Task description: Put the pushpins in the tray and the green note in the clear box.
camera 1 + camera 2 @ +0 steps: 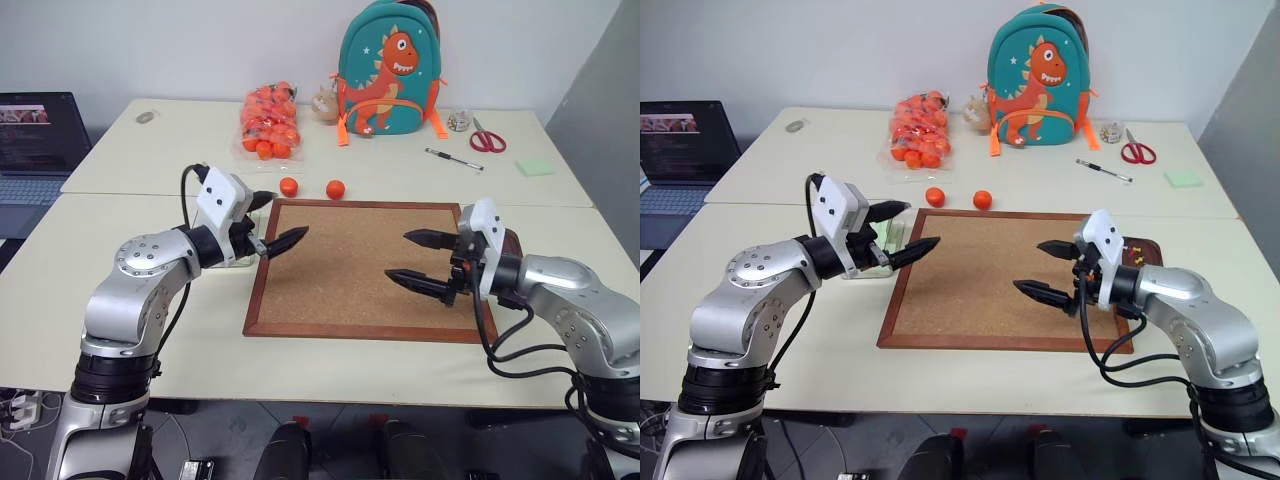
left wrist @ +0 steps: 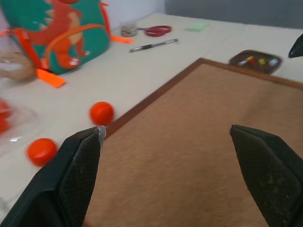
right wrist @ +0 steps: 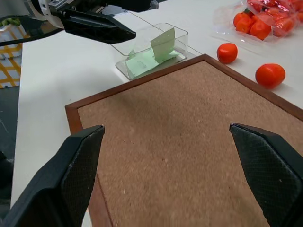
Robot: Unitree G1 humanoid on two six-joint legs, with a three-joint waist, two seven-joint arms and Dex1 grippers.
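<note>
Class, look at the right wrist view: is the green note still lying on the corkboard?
No. The green note sits inside the clear box beside the corkboard, whose surface is bare.

The two eye views look from high up, forward and down over the table (image 1: 330, 360), and show nearly the same scene. The left wrist view sits low and close over the corkboard (image 2: 189, 156), facing the table's far right corner. The right wrist view faces the table's left side. Both see the corkboard.
</note>
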